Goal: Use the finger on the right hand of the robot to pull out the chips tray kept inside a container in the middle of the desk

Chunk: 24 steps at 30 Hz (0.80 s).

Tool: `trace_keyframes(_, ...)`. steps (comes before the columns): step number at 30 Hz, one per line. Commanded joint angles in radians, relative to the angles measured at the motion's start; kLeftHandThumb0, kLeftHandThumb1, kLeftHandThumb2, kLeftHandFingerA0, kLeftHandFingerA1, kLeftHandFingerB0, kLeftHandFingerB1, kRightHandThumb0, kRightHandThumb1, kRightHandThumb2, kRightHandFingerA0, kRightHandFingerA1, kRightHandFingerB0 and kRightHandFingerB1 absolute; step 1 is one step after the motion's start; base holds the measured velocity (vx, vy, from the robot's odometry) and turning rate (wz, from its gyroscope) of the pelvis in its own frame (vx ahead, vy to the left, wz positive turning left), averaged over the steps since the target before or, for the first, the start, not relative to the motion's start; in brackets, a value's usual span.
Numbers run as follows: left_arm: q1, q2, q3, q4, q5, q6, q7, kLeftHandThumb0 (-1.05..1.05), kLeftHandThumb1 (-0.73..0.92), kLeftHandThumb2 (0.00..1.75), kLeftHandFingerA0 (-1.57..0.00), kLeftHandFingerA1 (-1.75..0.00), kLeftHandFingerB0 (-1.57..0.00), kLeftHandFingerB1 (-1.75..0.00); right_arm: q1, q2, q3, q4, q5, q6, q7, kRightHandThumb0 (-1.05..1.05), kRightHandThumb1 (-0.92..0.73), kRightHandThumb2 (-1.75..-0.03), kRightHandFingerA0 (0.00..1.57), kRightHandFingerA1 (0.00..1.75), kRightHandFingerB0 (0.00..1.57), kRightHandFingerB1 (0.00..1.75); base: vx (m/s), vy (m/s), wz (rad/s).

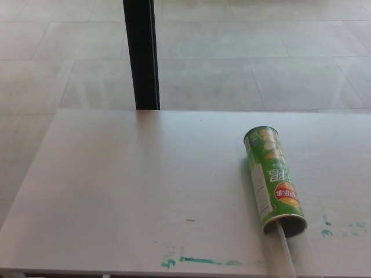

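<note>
Green chips container (273,180), red-orange logo, writing unreadable, lies on desk (127,191); no hands visible.

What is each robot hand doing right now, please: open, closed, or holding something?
Left robot hand: not in view, so its state cannot be told.
Right robot hand: not in view either; nothing touches the green chips can lying on the desk.
</note>
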Motion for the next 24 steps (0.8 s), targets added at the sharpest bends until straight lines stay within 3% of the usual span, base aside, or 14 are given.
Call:
trace_keyframes(1, -0.002, 0.024, 0.0, -0.006, 0.009, 0.031, 0.003, -0.37, 0.72, 0.6, -0.53, -0.56, -0.5, -0.48, 0.019, 0.003, -0.001, -0.012, 0.044, -0.022, 0.025, -0.26, -0.6, -0.61, 0.76, 1.04, 0.12, 0.38, 0.0, 0.0, 0.0)
trace_keyframes(11, -0.007, 0.042, -0.02, 0.022, 0.021, 0.026, -0.013, -0.39, 0.73, 0.61, -0.49, -0.52, -0.49, -0.47, 0.023, -0.004, 0.02, -0.013, 0.05, -0.034, 0.033, -0.27, -0.62, -0.62, 0.71, 1.02, 0.1, 0.37, 0.0, 0.0, 0.0)
trace_keyframes(12, -0.019, 0.045, -0.018, 0.047, 0.016, 0.029, -0.013, -0.38, 0.71, 0.6, -0.5, -0.52, -0.51, -0.47, 0.021, -0.015, 0.037, -0.006, 0.032, -0.031, 0.029, -0.25, -0.44, -0.94, 0.73, 0.9, 0.0, 0.47, 0.0, 0.0, 0.0)
trace_keyframes(14, -0.015, 0.042, -0.013, 0.033, 0.005, 0.048, -0.008, -0.38, 0.72, 0.6, -0.52, -0.52, -0.49, -0.46, 0.014, -0.022, 0.04, 0.012, 0.041, -0.029, 0.047, -0.24, -0.46, -0.95, 0.72, 0.9, 0.0, 0.47, 0.0, 0.0, 0.0)
trace_keyframes(17, 0.003, 0.037, -0.012, -0.014, -0.003, 0.066, -0.013, -0.38, 0.73, 0.61, -0.49, -0.52, -0.47, -0.45, 0.018, -0.025, 0.054, 0.002, 0.03, -0.028, 0.024, -0.25, -0.44, -0.94, 0.75, 0.91, 0.04, 0.49, 0.0, 0.0, 0.0)
trace_keyframes(18, 0.007, 0.034, -0.012, -0.036, -0.001, 0.082, -0.001, -0.4, 0.72, 0.6, -0.51, -0.53, -0.48, -0.45, 0.019, -0.022, 0.051, -0.005, 0.04, -0.024, 0.029, -0.3, -0.64, -0.61, 0.7, 0.98, 0.13, 0.37, 0.0, 0.0, 0.0)
trace_keyframes(23, -0.002, 0.039, -0.016, -0.004, 0.005, 0.058, -0.011, -0.39, 0.73, 0.6, -0.51, -0.53, -0.48, -0.45, 0.03, -0.017, 0.062, -0.016, 0.031, -0.058, 0.007, -0.28, -0.63, -0.61, 0.73, 0.99, 0.14, 0.38, 0.0, 0.0, 0.0)
trace_keyframes(24, 0.0, 0.043, -0.02, 0.003, 0.01, 0.04, -0.022, -0.39, 0.73, 0.61, -0.5, -0.53, -0.47, -0.46, 0.018, -0.025, 0.063, 0.006, 0.037, -0.046, 0.017, -0.26, -0.43, -0.94, 0.75, 0.91, 0.03, 0.49, 0.0, 0.0, 0.0)
